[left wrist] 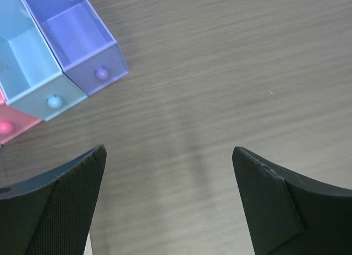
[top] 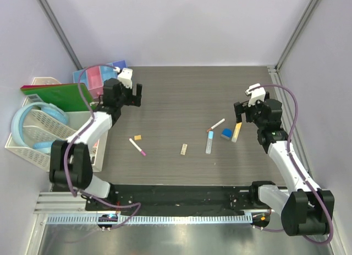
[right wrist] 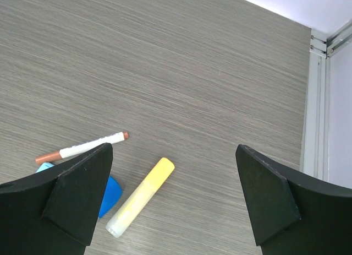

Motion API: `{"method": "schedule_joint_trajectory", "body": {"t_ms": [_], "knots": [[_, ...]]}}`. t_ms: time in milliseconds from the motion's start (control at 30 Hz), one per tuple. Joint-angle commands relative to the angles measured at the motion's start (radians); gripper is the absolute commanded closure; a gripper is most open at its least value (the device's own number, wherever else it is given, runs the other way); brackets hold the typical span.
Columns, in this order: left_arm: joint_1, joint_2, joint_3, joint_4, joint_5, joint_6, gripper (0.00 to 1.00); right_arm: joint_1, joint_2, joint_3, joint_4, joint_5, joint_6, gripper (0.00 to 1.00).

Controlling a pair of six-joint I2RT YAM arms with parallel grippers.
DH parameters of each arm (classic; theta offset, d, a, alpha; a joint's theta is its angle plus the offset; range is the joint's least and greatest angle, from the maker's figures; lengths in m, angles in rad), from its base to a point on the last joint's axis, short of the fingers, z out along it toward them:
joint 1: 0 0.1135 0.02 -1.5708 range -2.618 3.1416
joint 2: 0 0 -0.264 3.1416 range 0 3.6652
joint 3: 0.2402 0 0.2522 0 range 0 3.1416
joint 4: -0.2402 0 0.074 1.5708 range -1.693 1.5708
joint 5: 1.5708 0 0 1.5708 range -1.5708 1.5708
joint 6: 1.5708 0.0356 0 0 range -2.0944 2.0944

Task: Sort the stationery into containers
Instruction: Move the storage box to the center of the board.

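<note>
The yellow stick (right wrist: 140,197) lies on the desk (right wrist: 209,62) just on the near side of my right tool (right wrist: 171,151), blue block (right wrist: 110,195) just beside it. Its long axis slants across the line of the fingers, so I'd turn the wrist. That tool is released and holds nothing. The right arm is plainly nearer. Far left, my left tool (left wrist: 169,150), also released, hovers by the containers (left wrist: 60,57).

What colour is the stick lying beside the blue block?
The stick is yellow; the right wrist view shows it best.
</note>
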Motion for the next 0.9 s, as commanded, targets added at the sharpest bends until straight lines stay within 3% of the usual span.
{"method": "schedule_joint_trajectory", "body": {"t_ms": [0,167,400,867], "knots": [[-0.023,0.198,0.181,0.042,-0.143,0.016,0.03,-0.002,0.023,0.06,0.023,-0.001,0.007,0.0],[-0.024,0.454,0.418,0.032,-0.244,0.039,0.01,-0.004,0.051,0.063,0.023,0.006,0.005,0.0],[-0.023,0.654,0.646,0.048,-0.315,0.09,0.0,-0.004,0.048,0.054,0.023,0.003,0.0,0.0],[0.032,0.907,0.927,-0.023,-0.279,0.073,0.0,-0.002,0.02,0.028,0.029,-0.027,0.002,0.0]]}}
